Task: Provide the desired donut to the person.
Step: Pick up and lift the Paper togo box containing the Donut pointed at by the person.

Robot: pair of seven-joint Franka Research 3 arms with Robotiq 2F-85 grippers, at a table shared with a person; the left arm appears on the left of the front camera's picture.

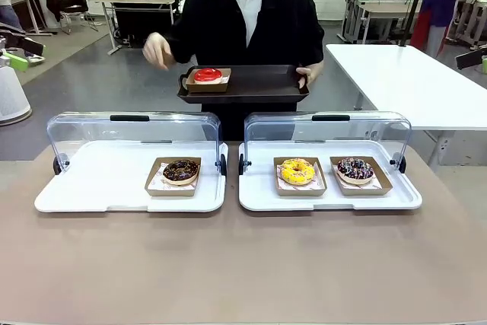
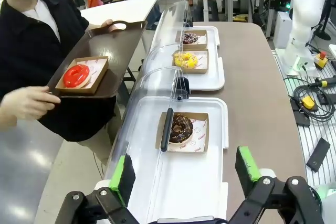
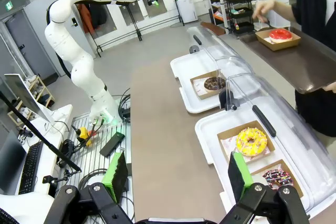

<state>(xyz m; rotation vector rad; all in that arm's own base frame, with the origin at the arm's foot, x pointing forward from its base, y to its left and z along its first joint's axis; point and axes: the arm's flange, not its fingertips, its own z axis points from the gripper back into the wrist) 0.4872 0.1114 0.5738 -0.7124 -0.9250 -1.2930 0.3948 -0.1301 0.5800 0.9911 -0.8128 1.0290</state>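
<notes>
The person (image 1: 243,28) stands at the far side holding a dark tray (image 1: 266,85) with a red donut (image 1: 207,75) in a cardboard dish; their other hand (image 1: 157,49) is raised beside it. On the table, a chocolate donut (image 1: 180,170) lies in the left white tray (image 1: 99,180). A yellow donut (image 1: 297,170) and a dark sprinkled donut (image 1: 355,168) lie in the right white tray (image 1: 259,188). My left gripper (image 2: 185,174) hovers open high up, off to the left of the chocolate donut's (image 2: 181,128) tray. My right gripper (image 3: 177,177) is open, high above the table far to the right of the donuts.
Both clear lids (image 1: 129,131) (image 1: 327,127) stand tipped up at the far side of the white trays. The near half of the brown table (image 1: 243,264) is bare. A white table (image 1: 411,81) stands behind at the right.
</notes>
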